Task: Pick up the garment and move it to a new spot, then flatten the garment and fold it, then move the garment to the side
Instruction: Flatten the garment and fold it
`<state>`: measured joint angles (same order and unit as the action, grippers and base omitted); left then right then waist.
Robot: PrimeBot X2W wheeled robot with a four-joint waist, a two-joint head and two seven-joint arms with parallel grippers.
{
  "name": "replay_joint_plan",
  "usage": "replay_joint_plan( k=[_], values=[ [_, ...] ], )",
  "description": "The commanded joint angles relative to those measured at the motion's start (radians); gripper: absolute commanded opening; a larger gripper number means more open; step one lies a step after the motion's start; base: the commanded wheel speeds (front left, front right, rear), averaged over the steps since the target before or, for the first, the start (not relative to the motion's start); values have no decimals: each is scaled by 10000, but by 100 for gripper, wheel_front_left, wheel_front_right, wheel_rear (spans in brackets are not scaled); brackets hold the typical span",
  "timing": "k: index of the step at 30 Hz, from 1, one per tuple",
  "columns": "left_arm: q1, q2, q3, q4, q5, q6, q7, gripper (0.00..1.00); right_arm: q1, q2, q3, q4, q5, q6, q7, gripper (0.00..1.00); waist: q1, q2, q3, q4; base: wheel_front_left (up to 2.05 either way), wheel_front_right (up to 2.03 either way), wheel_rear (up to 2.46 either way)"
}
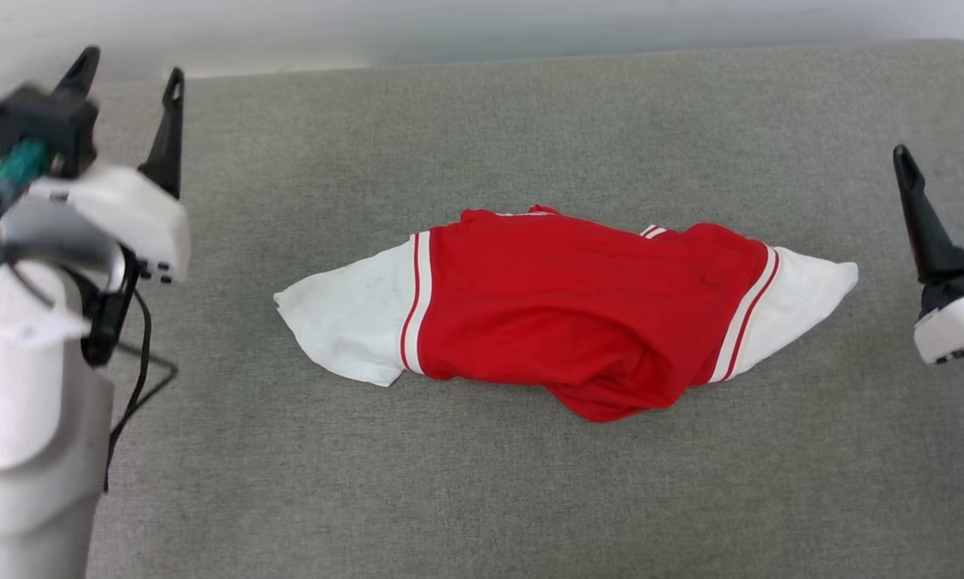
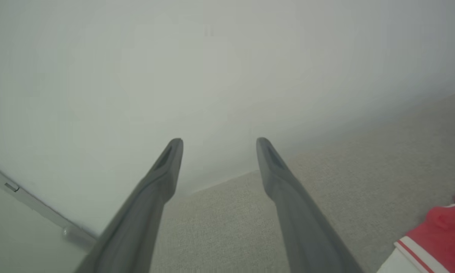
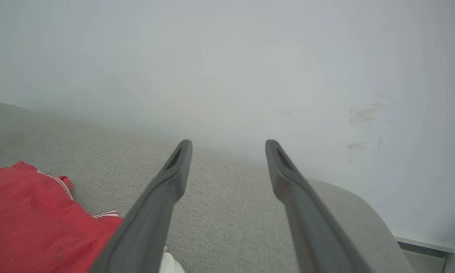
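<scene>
The garment (image 1: pixel 566 310) is laid in a loose, half-folded band across the middle of the grey padded surface (image 1: pixel 482 498), with a white sleeve turned out at each end (the lettering is hidden). The left gripper (image 1: pixel 132 64) and the right gripper (image 1: pixel 938 141) are held well apart from it, one off each sleeve, jaws spread and empty, probably so both ends can be reached. A pale wall (image 1: pixel 369 24) bounds the far edge, and a black cable (image 1: pixel 142 338) is hung beside the left arm.

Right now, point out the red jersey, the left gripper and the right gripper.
red jersey (image 1: pixel 578 305): head view, middle of its red body.
left gripper (image 1: pixel 131 72): head view, midway between its fingertips.
right gripper (image 1: pixel 941 145): head view, midway between its fingertips.
</scene>
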<state>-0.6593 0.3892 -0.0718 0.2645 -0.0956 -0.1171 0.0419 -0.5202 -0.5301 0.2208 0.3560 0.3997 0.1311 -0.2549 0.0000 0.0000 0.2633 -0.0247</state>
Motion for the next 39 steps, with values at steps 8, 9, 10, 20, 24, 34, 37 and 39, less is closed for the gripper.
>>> replay_joint_plan(
  k=[8, 9, 10, 20, 24, 34, 37, 39],
  values=[
    [-1889, 1382, -3205, 493, -2538, -115, 3960, 100, 1432, 1070, -1213, -1871, -1293, -7, 540, 100, 0, 0, 518, -251, 0, 0, 0],
    [-2028, 1539, -3688, 481, -3090, -118, 4563, 100, 1502, 1105, -1279, -2018, -1351, -7, 603, 100, 0, 0, 587, -275, 0, 0, 0],
    [-2177, 1736, -4128, 448, -3601, -119, 5139, 100, 1572, 1140, -1311, -2153, -1398, -7, 683, 100, 0, 0, 652, -302, 0, 0, 0],
    [-3276, 3349, -7008, -65, -6843, -116, 8386, 100, 1575, 1286, -1316, -2907, -1665, -7, 993, 100, 0, 0, 1295, -594, 0, 0, 0],
    [-3218, 3638, -7636, 98, -7526, -117, 8746, 100, 1436, 1273, -1224, -2949, -1623, -7, 1020, 100, 0, 0, 1521, -701, 0, 0, 0],
    [-2525, 3793, -9183, 978, -8431, -125, 8457, 0, 1203, 1235, -1041, -2637, -1544, -7, 939, 100, 0, 0, 1533, -852, 0, 0, 0],
    [-2721, 3789, -9343, 1038, -8481, -125, 7893, 0, 1061, 1021, -1109, -2603, -1566, -7, 941, 100, 0, 0, 1339, -795, 0, 0, 0],
    [-2992, 3931, -9402, 1008, -8355, -116, 7389, 0, 897, 817, -1140, -2674, -1575, -7, 1042, 100, 0, 0, 1193, -751, 0, 0, 0]
  ],
)
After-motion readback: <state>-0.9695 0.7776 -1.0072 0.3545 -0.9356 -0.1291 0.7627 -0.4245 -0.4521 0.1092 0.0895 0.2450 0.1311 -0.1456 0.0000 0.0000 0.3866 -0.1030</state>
